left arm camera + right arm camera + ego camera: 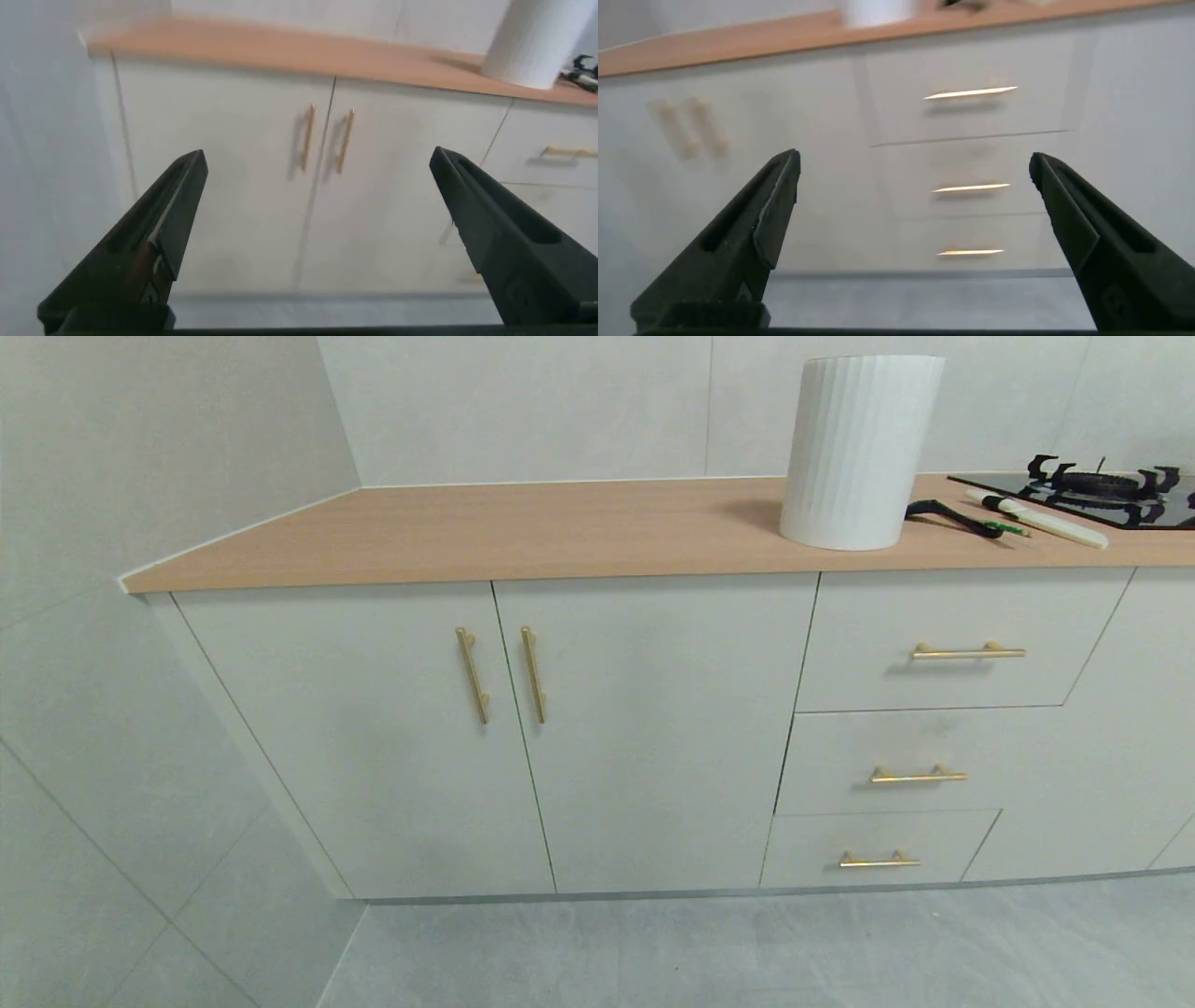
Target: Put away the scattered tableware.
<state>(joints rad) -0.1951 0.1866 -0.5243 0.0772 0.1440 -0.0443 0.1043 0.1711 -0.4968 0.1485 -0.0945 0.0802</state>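
A tall white ribbed holder (859, 453) stands on the wooden counter (523, 527). Beside it, toward the stove, lie a black-handled utensil (952, 515) and a long white utensil (1046, 523) with a black band. My left gripper (318, 159) is open and holds nothing; it faces the double cabinet doors, well short of them, with the holder (542, 42) up at the far side. My right gripper (913, 157) is also open with nothing in it, and it faces the stack of three drawers.
A black gas hob (1102, 490) sits at the counter's right end. Below the counter are two doors with gold handles (472, 674) and three drawers with gold handles (967, 652). Tiled walls close the left corner. Grey floor lies in front.
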